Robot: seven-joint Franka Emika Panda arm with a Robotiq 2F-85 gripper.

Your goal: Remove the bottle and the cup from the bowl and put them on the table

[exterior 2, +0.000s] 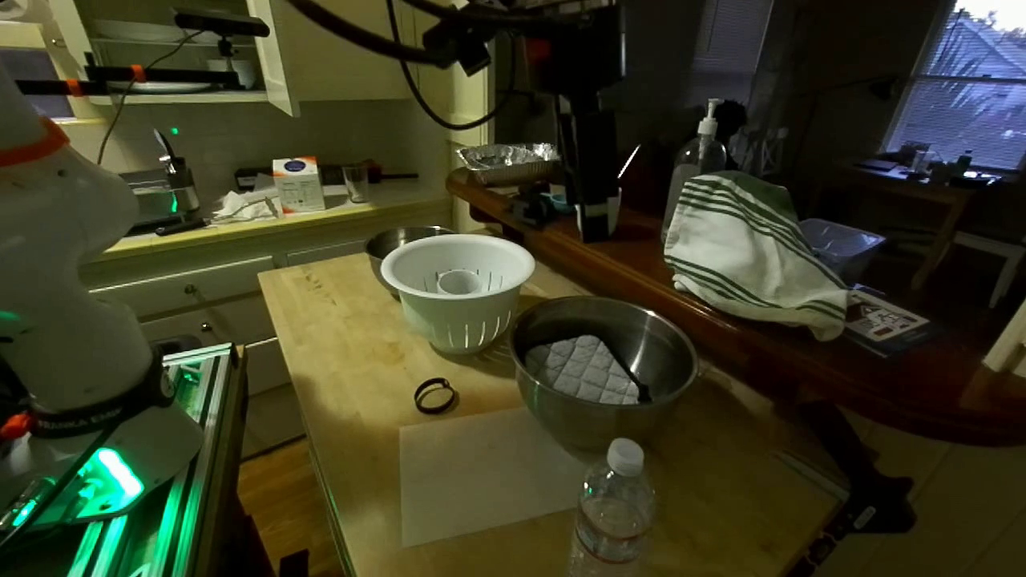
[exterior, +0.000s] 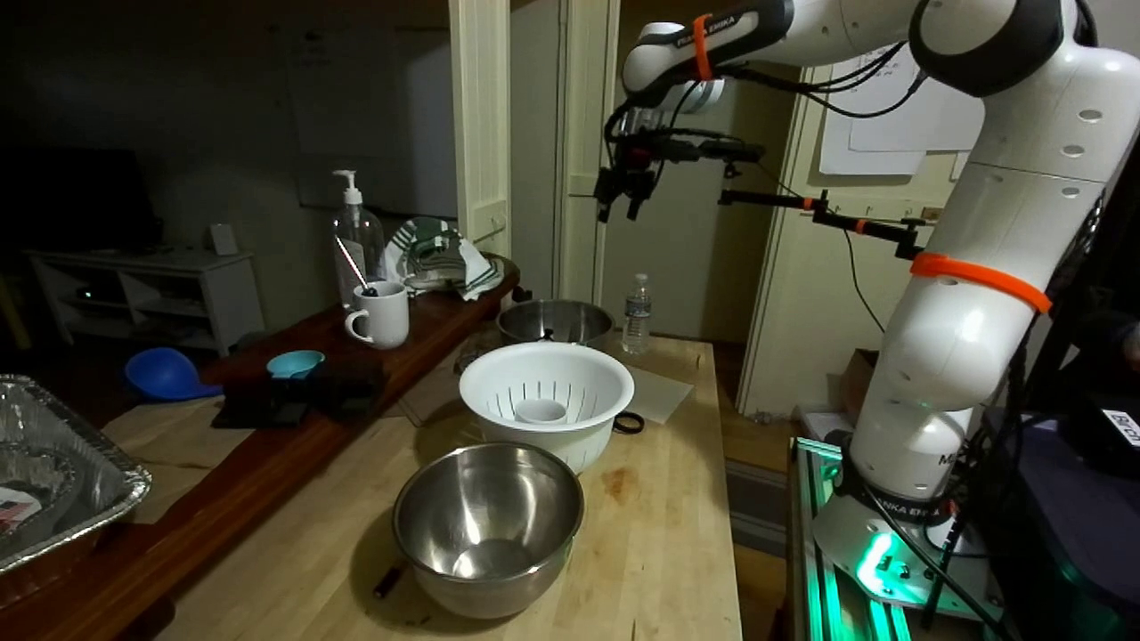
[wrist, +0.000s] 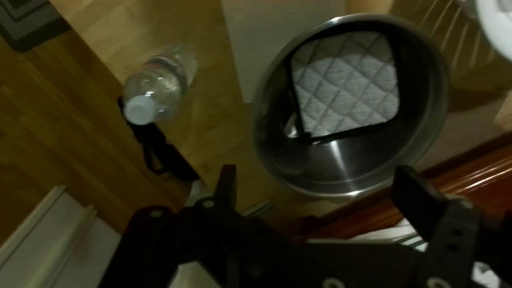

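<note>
The white bowl (exterior: 592, 383) with slotted sides stands on the pale table (exterior: 663, 525); it also shows in an exterior view (exterior 2: 461, 320) and at the wrist view's edge (wrist: 498, 28). A white ring shape (exterior: 541, 410) sits in its middle; I cannot tell if it is a cup or part of the bowl. The clear bottle (exterior 2: 613, 517) stands upright on the table, beyond the steel bowl in an exterior view (exterior: 637, 316) and at left in the wrist view (wrist: 158, 86). My gripper (wrist: 316, 176) is open and empty, high above the table's far end (exterior: 619, 214).
A steel bowl (exterior 2: 681, 361) with a grey potholder (exterior 2: 585, 369) stands by the white bowl. Another steel bowl (exterior: 485, 525) is on its opposite side. A white mug (exterior: 383, 316), pump bottle (exterior: 359, 240) and striped towel (exterior 2: 745, 248) are on the raised brown counter (exterior 2: 633, 256).
</note>
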